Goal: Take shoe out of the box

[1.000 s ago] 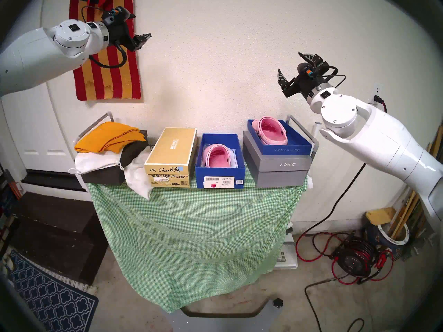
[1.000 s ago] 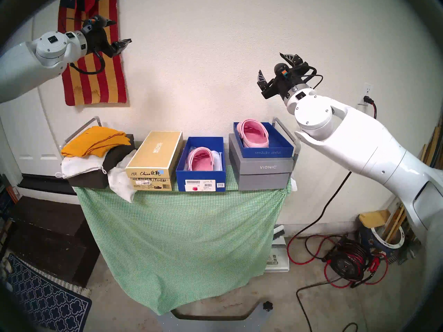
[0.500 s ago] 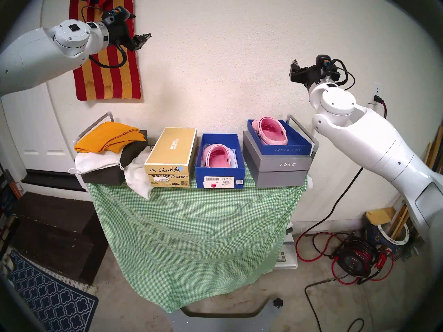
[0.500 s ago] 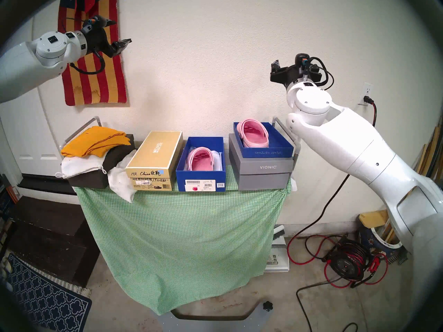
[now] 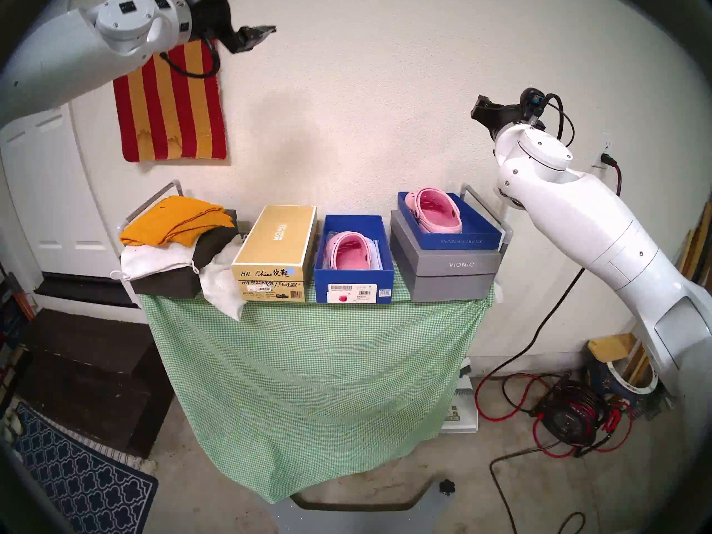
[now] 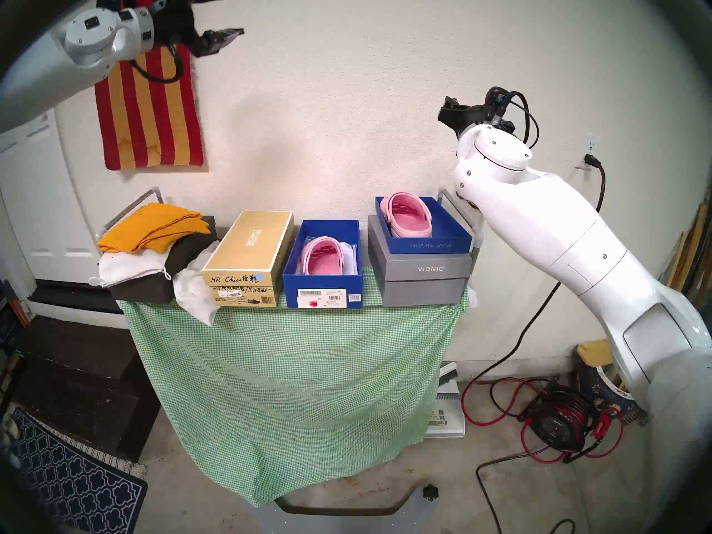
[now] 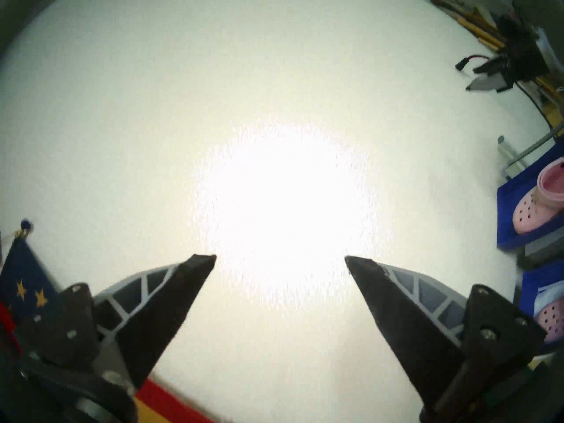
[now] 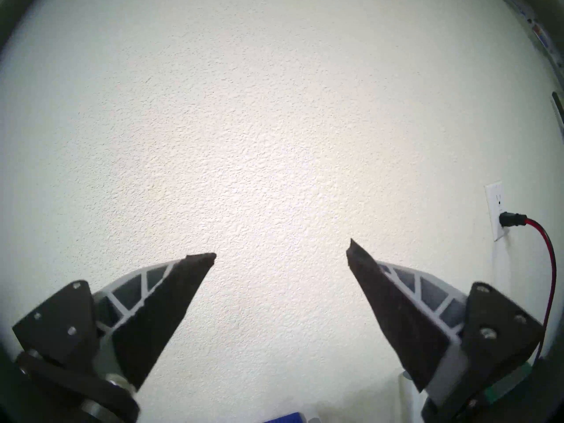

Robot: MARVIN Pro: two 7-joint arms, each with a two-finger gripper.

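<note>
The deep blue box (image 5: 353,281) stands at the table's front middle, open, with a white barcode label with a pink spot on its end. One pink clog shoe (image 5: 348,254) lies in it, also seen in the left wrist view (image 7: 554,321). A second pink clog (image 5: 435,209) lies in the shallow blue lid (image 5: 458,240). My left gripper (image 5: 262,9) is open and empty, high at the upper left near the wall (image 7: 280,257). My right gripper (image 5: 485,109) is open and empty, high above the table's right end, facing the wall (image 8: 280,251).
The lid rests on a grey VIONIC box (image 5: 450,275). A gold shoebox (image 5: 275,248) stands left of the blue box, and a pile of cloths (image 5: 173,229) lies at the left end. A green checked cloth (image 5: 308,348) drapes the table. Metal rails (image 5: 485,209) rise at both ends.
My left arm has risen and swung right along the wall. My right wrist has turned from facing up-left to facing the wall, and that arm has shifted slightly. The boxes and shoes have not moved.
</note>
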